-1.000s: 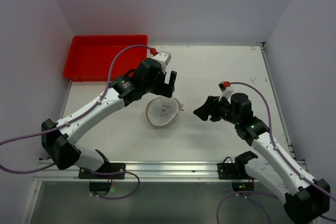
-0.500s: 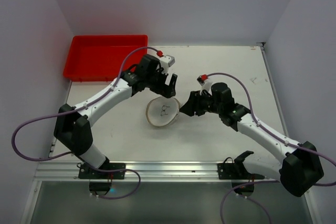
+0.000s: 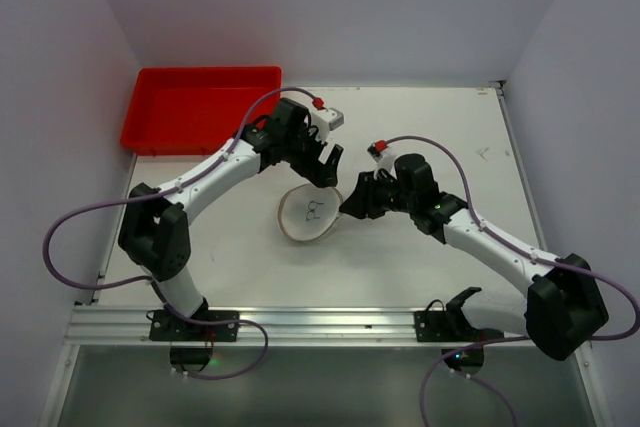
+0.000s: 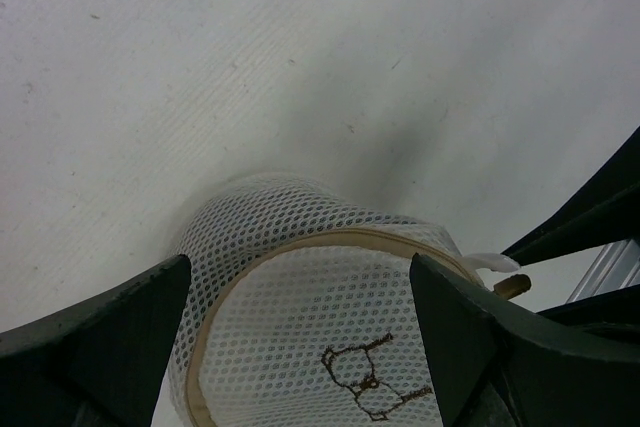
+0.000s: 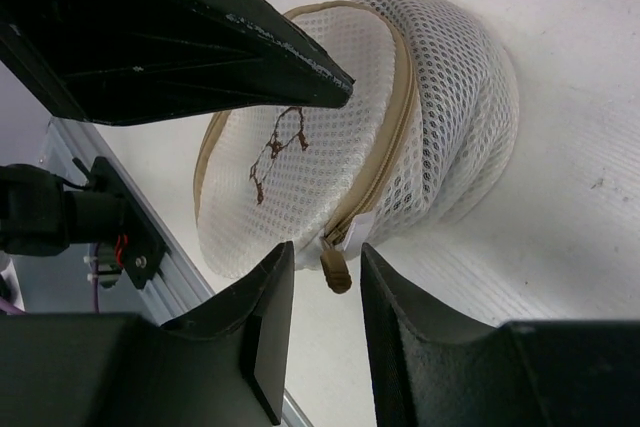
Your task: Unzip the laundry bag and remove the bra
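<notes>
The laundry bag [image 3: 308, 212] is a round white mesh drum with a tan zip band and a small dark bra drawing on its face. It stands tilted on the white table. My left gripper [image 3: 320, 171] is open just behind the bag's far edge, with its fingers spread narrower than the bag [image 4: 320, 327]. My right gripper [image 3: 350, 205] is closing at the bag's right edge. In the right wrist view the tan zipper pull [image 5: 335, 273] hangs between its fingers [image 5: 270, 317], and neither finger touches it. The zip is shut. The bra drawing is visible.
A red rectangular tray [image 3: 200, 107] lies at the table's back left. Grey walls close in the left, back and right sides. A metal rail [image 3: 320, 325] runs along the near edge by the arm bases. Both arms' purple cables loop over the table.
My right gripper has moved left, from well clear of the bag to its right edge, around the zipper pull. My left gripper has stayed over the bag's far side and its arm has stretched further out.
</notes>
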Robot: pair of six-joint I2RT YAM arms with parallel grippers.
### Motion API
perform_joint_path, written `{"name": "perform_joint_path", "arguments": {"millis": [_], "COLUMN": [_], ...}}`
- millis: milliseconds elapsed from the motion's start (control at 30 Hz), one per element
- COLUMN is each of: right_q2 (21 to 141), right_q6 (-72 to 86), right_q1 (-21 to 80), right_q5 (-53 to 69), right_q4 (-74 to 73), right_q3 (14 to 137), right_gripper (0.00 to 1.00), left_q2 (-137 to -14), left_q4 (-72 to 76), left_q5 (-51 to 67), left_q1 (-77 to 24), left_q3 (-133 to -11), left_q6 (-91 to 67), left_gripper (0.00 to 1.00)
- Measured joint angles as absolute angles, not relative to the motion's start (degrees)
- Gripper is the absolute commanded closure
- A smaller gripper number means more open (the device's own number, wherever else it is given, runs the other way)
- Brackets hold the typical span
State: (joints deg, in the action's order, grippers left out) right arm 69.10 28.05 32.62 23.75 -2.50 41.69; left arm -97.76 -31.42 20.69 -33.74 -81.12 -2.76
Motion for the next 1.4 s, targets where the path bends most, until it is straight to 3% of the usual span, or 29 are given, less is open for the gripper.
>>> {"name": "perform_joint_path", "arguments": {"millis": [200, 500, 867, 1067, 1300, 1400], "right_q2": [70.15, 70.11, 65.78, 65.12, 65.12, 65.14], "right_q6": [27.97, 27.24, 32.56, 36.56, 38.83, 39.31], "right_q1": [32.62, 32.62, 33.87, 38.68, 43.03, 44.16], "right_q5": [23.77, 23.79, 22.2, 17.06, 11.05, 9.39], "right_q4": [-2.57, -3.25, 0.67, 4.82, 7.6, 8.05], "right_q3": [41.69, 41.69, 38.52, 35.88, 35.18, 35.11], "right_gripper": [0.7, 1.0, 1.0, 1.0, 1.0, 1.0], "left_q2": [-100.29, -97.89, -63.35, -59.96, -60.05, -60.05], "left_q4": [-33.47, -35.68, -34.46, -33.23, -28.16, -26.06], "left_q5": [20.91, 15.66, 3.36, -1.17, -3.46, -4.23], "left_q1": [-33.74, -33.71, -34.2, -41.21, -44.4, -44.45], "left_q3": [-83.2, -81.08, -53.49, -48.4, -43.81, -41.74], "left_q6": [0.03, -6.98, -41.67, -56.45, -68.03, -71.33], "left_gripper": [0.06, 0.05, 0.04, 0.05, 0.19, 0.35]}}
